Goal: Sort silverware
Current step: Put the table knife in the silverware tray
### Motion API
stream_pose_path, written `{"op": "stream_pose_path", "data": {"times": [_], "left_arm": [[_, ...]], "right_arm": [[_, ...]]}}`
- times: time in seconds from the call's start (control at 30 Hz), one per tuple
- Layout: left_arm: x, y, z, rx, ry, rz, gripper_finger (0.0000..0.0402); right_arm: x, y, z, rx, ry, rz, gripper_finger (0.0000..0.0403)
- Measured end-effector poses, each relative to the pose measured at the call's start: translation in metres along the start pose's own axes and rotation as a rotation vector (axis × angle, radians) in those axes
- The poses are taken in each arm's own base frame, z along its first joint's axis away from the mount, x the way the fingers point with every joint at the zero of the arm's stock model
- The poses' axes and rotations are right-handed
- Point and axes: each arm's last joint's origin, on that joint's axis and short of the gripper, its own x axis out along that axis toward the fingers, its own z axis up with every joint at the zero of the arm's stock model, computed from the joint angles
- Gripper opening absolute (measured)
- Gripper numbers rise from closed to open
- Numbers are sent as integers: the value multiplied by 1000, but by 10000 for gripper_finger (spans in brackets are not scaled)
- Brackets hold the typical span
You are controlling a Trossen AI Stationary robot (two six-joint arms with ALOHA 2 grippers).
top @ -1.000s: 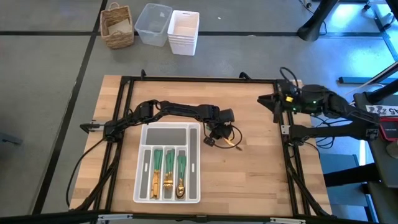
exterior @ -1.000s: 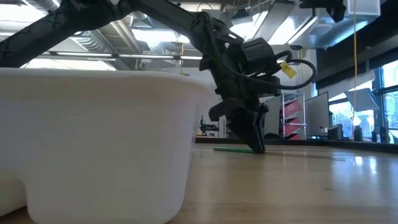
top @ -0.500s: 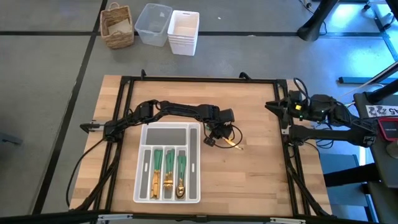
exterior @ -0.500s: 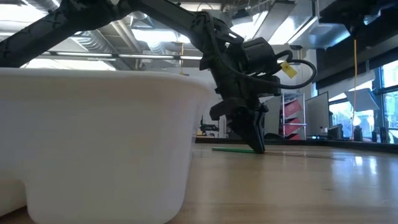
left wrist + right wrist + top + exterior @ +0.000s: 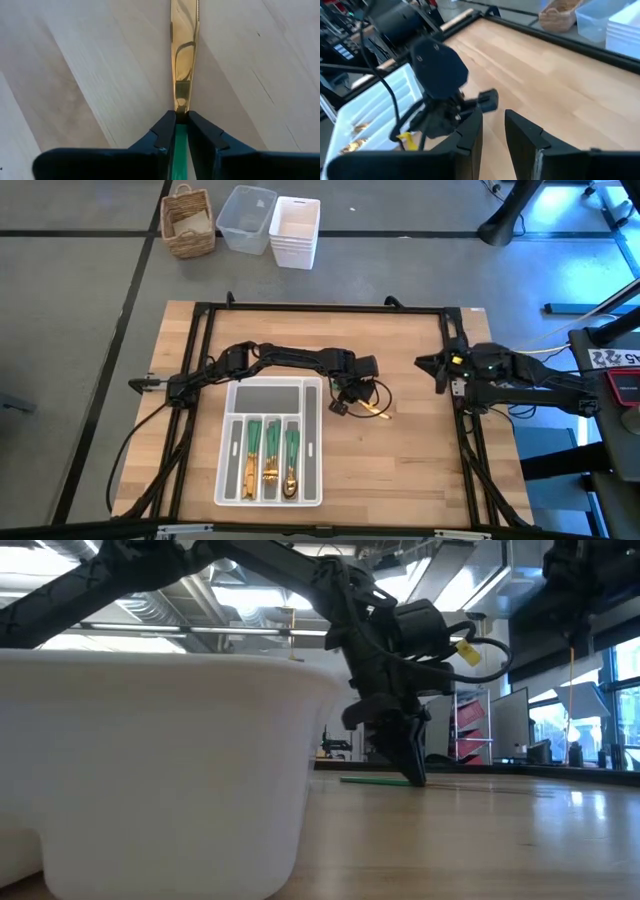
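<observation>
One knife lies on the wooden table right of the white organizer tray (image 5: 232, 480); its gold blade (image 5: 184, 60) points away from my left gripper and also shows in the high view (image 5: 373, 409). My left gripper (image 5: 347, 402) stands over it, shut on its green handle. The other silverware (image 5: 270, 455), with gold heads and green handles, lies in the tray's long compartments. My right gripper (image 5: 428, 366) hovers open and empty near the table's right edge, its fingers (image 5: 470, 132) apart. My left gripper pinches the knife's green handle (image 5: 180, 142) between its two fingers, right where the handle meets the gold blade. The fingers (image 5: 410, 768) come from above, pointing down. The knife lies level on the table, its handle (image 5: 372, 779) running toward the table's left.
A wicker basket (image 5: 189, 222), a clear tub (image 5: 247, 218) and a white stacked bin (image 5: 294, 230) stand on the floor beyond the far edge. A black frame (image 5: 320, 308) rims the table. Bare wood (image 5: 400, 470) lies right of the tray.
My right arm has swung toward the table's near edge along the right side, its gripper staying above the table. My left gripper and the knife have kept still.
</observation>
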Motion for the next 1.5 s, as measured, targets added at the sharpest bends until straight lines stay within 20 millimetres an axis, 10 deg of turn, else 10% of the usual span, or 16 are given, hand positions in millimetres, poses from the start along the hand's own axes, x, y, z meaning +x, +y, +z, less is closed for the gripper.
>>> {"op": "stream_pose_path", "data": {"times": [1.13, 1.5], "left_arm": [[-6, 1, 3, -53, -7, -6, 30], [-35, 6, 19, -28, -28, 8, 30]], "right_arm": [[8, -4, -10, -9, 35, -20, 83], [8, -4, -10, -10, 36, -20, 83]]}}
